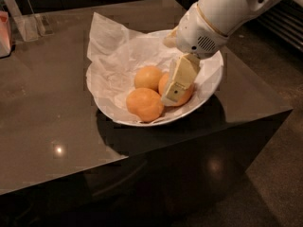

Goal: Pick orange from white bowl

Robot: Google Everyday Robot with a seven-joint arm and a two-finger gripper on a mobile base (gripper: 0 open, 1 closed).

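Dark brown glossy counter (57, 108) noted, filling most of the view. A small light glint is seen on it at 7 o'clock from the bowl.

White robot arm (227, 8) is seen entering from 1 o'clock and reaching down over the far right of the bowl.

White bowl (208, 84) is set near the counter's centre, wide and shallow, with its slanted rim tipped higher toward 3 o'clock. It is lined with crumpled white paper (106, 37), and one corner of that paper is raised above the rim at 10 o'clock.

Gripper (173, 94) is lowered inside the bowl, slanted down toward 7 o'clock. Its cream-coloured lower part is laid across the front of the orange. It is parted, not closed on the fruit.

Orange (187, 96) is located in the bowl at 3 o'clock of the fruit cluster, resting on the paper and half hidden behind the gripper. It is the deepest in colour of the three.

Paler orange fruit (144, 104) is recorded at 7 o'clock of the cluster, nearest the camera and close beside the orange. Smaller yellower fruit (148, 77) is recorded at 11 o'clock, touching the paler one.

A clear container (31, 25) and a pink object (4, 32) are noted at the counter's 10 o'clock corner, well apart from the bowl.
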